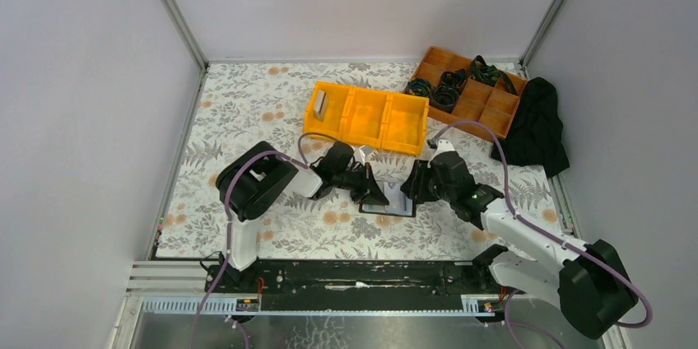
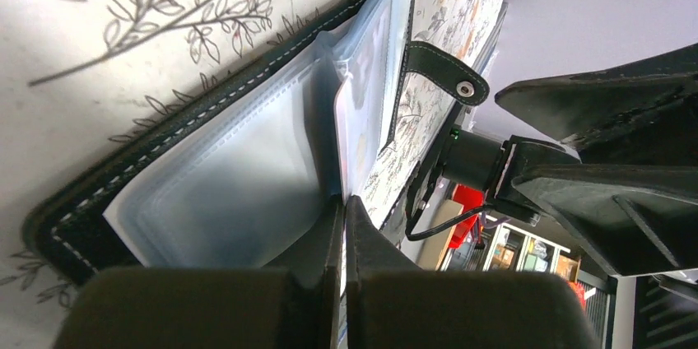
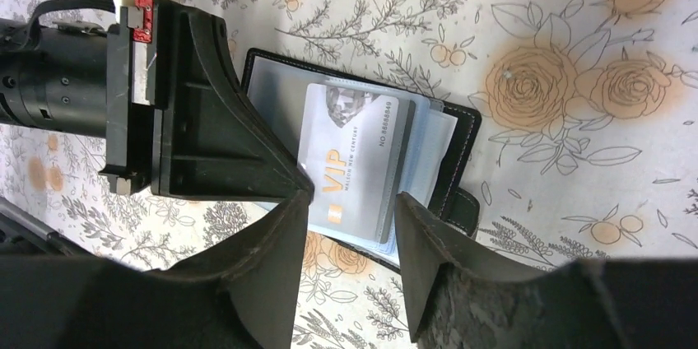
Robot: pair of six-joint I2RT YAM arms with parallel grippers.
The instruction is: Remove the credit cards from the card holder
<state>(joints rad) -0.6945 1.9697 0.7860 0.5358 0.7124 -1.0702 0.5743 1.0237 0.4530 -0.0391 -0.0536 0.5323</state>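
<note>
Space lies open on the floral table toward the upper left. The card holder is spread flat at centre frame, crowded by both arms, with the yellow bin above it. The left gripper is clenched tight at the sleeves' spine; whether a sleeve is caught is unclear. The right gripper stands released, fingers either side of a silver credit card. The sleeves beneath the card are partly hidden.

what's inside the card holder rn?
In the card holder: clear sleeves, a silver VIP card on top of the stack. The left gripper covers the other page; any cards in lower sleeves are hidden.
</note>
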